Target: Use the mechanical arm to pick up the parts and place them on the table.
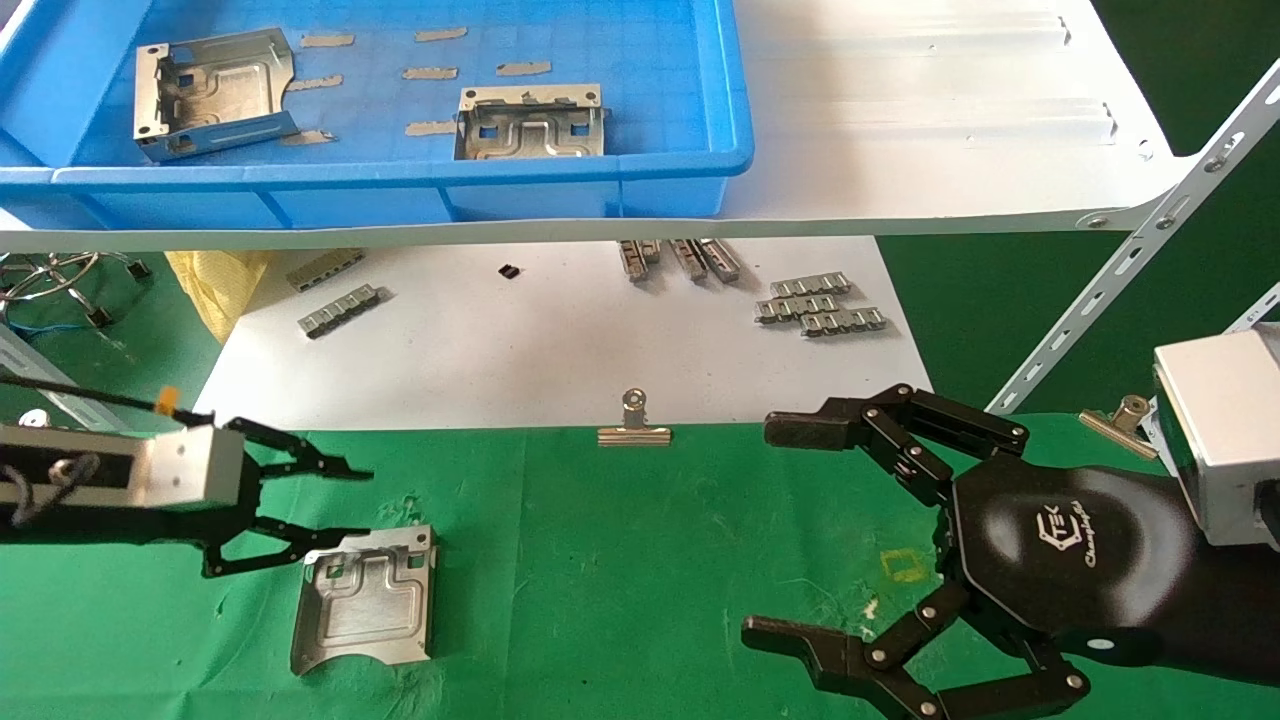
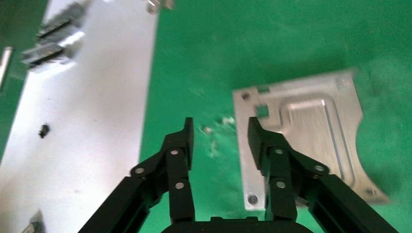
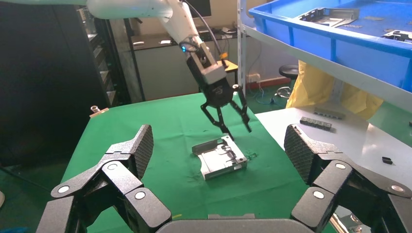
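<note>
Head view | left gripper (image 1: 340,505) open, empty over placed part (image 1: 365,600) on table (image 1: 600,560) | right gripper (image 1: 790,530) open, idle | next, you fetch tray part (image 1: 530,122).

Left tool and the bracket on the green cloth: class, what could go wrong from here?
1. The open left tool hangs right over the bracket; moving away low could drag it across the cloth.
2. Two brackets remain in the blue bin; its wall could snag the fingers.
</note>
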{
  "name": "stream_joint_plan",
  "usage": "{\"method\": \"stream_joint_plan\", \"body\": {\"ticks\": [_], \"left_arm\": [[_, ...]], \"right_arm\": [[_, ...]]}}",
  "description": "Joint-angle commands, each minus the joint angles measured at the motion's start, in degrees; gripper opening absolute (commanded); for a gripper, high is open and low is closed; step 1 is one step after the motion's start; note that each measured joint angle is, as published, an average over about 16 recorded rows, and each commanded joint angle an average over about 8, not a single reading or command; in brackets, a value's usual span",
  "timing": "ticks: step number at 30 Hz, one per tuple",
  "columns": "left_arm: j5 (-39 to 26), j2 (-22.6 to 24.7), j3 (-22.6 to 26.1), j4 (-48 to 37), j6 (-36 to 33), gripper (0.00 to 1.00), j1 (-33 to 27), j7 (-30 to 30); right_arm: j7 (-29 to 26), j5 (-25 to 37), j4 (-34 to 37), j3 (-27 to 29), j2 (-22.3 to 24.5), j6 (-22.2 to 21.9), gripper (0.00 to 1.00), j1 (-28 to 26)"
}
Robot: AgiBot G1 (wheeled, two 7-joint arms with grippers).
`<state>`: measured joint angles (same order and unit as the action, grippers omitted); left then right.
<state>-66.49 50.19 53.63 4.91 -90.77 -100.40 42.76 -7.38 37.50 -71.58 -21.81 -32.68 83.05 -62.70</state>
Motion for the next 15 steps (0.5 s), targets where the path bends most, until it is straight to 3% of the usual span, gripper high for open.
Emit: {"method": "stream_joint_plan", "body": {"ticks": [1,8,15], "left_arm": [[1.2,-0.3,-0.7,-0.5,-0.6,1.00,0.0,-0.7],[7.9,-1.4,-3.9,0.5,-1.5,1.00,4.6,-8.5],[8.7,-1.5,-4.3,1.0,-1.7,1.00,5.3,-8.8]], "right_arm": [[0.0,0.0,0.0,0.0,0.0,0.0,1.00,0.0],[0.0,0.0,0.0,0.0,0.0,0.0,1.00,0.0],[0.0,0.0,0.0,0.0,0.0,0.0,1.00,0.0]]}}
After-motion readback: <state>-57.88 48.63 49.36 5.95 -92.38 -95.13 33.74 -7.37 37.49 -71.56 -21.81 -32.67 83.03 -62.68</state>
